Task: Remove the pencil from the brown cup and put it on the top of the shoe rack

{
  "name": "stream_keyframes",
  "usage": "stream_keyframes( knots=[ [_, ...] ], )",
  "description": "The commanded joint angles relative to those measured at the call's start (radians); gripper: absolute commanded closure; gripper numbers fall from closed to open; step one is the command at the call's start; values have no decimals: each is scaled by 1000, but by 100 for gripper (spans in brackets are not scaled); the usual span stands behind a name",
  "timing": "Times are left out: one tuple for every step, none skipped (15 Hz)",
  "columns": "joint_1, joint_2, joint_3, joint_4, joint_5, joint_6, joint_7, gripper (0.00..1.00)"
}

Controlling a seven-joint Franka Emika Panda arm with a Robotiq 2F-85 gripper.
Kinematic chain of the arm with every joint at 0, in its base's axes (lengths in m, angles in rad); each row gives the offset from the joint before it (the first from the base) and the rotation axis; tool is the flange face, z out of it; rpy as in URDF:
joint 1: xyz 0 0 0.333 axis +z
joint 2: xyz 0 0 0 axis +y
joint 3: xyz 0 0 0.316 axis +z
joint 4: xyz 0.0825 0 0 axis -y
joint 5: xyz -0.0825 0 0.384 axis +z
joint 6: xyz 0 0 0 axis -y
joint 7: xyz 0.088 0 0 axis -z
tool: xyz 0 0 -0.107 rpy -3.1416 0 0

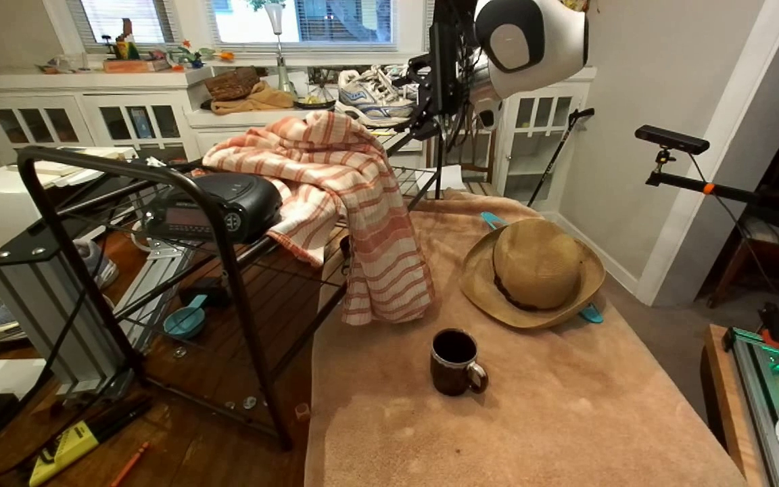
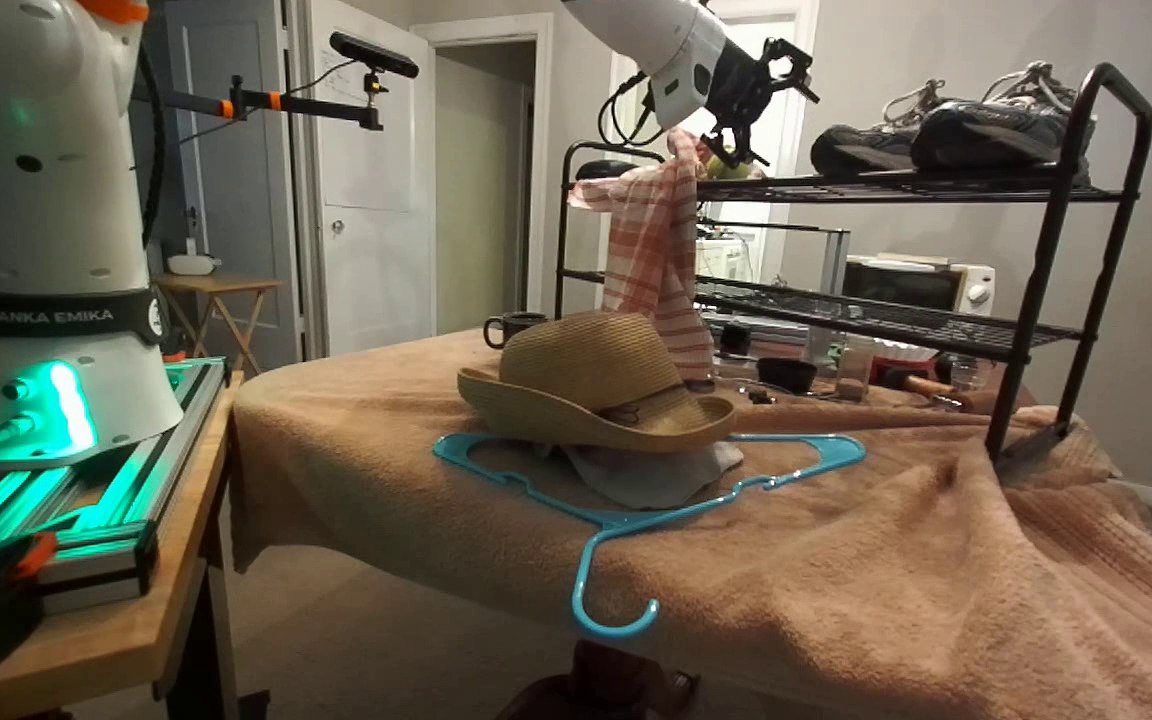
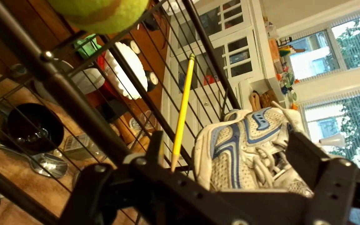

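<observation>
In the wrist view my pincer gapes; the pencil lies on top of the shoe rack just ahead of it, near a pale shoe. In an exterior view the brown cup stands well below my pincer; in an exterior view the straw hat sits lower too

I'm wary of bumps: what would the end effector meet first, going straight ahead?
Probably the white-and-blue shoe: it shows between the open jaws of the end effector in the wrist view, though depth is unclear.
</observation>
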Motion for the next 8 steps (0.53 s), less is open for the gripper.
stream_keyframes(
  knots=[
    [-5, -123, 16, -107, -80, -40, -19, 0],
    [-4, -145, 15, -118, -97, -38, -24, 0],
    [-5, -168, 24, -135, -127, -13, 8, 0],
    [-7, -190, 34, -161, -184, 0, 33, 0],
    [-39, -222, 84, -224, -308, -12, 107, 0],
    [-45, -255, 101, -296, -370, -73, 152, 0],
    [-56, -273, 114, -337, -445, -88, 190, 0],
    [-64, -287, 124, -373, -522, -105, 215, 0]
  ],
)
